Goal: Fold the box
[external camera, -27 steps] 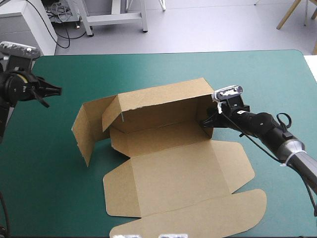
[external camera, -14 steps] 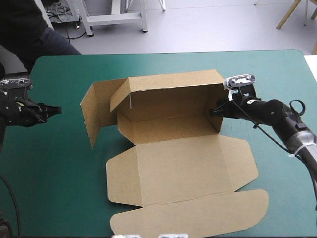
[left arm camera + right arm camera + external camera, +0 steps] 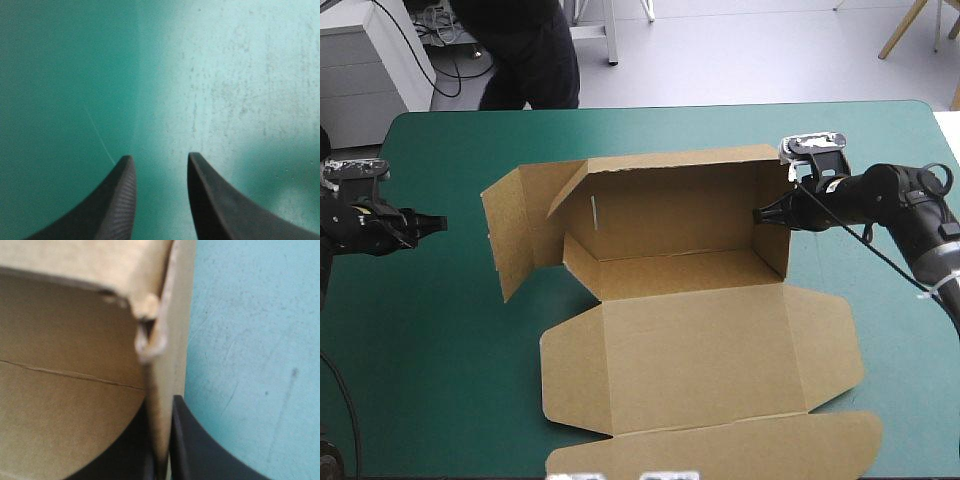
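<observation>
The brown box (image 3: 690,300) lies mid-table with its long back wall (image 3: 670,205) raised and its lid (image 3: 720,450) flat toward the front edge. At its left end a side flap (image 3: 515,230) stands up and splays outward. My right gripper (image 3: 765,213) is shut on the box's upright right end wall (image 3: 162,340), and the board's edge runs between the black fingers (image 3: 192,440). My left gripper (image 3: 432,224) hovers over bare teal-green cover (image 3: 225,75), a good way left of the box. It is open, with nothing between its fingers (image 3: 117,200).
The flat lid reaches almost to the table's front edge (image 3: 470,470). Bare teal-green cover (image 3: 430,350) lies left of the box and along the far edge (image 3: 720,125). A narrower strip stays free at the right (image 3: 910,380).
The right gripper has drawn the box's right wall to the right and away, shifting and opening out the whole box. The left gripper dropped lower earlier and now holds about still.
</observation>
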You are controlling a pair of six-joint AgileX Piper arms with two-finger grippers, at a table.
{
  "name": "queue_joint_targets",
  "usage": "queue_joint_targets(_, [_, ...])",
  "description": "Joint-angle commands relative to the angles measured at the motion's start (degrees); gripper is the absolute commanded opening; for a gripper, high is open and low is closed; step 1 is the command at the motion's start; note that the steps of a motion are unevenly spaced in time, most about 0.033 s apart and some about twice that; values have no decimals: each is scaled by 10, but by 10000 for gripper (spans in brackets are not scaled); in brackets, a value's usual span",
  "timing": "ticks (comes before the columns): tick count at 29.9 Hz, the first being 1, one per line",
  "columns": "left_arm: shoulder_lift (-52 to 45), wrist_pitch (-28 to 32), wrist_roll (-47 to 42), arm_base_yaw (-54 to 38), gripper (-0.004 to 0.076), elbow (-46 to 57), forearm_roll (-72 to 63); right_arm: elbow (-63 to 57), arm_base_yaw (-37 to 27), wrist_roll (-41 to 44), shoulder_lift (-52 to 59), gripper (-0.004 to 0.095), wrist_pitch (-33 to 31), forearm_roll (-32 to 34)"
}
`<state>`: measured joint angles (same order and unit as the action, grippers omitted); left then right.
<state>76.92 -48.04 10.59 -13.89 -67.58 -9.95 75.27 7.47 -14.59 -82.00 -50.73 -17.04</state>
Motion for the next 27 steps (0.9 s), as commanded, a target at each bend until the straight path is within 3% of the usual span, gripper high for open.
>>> queue_joint_targets(1, [-18,28,19,-1,251,-14,-33,65,-4,35,21,-17,-77,21])
queue_joint_targets(10, [-18,26,36,-1,251,-14,-47,94,-4,55,16,-18,-183,46])
queue_joint_targets(27, [-18,25,46,-1,239,-14,-60,94,-4,66,-75,-18,-183,40])
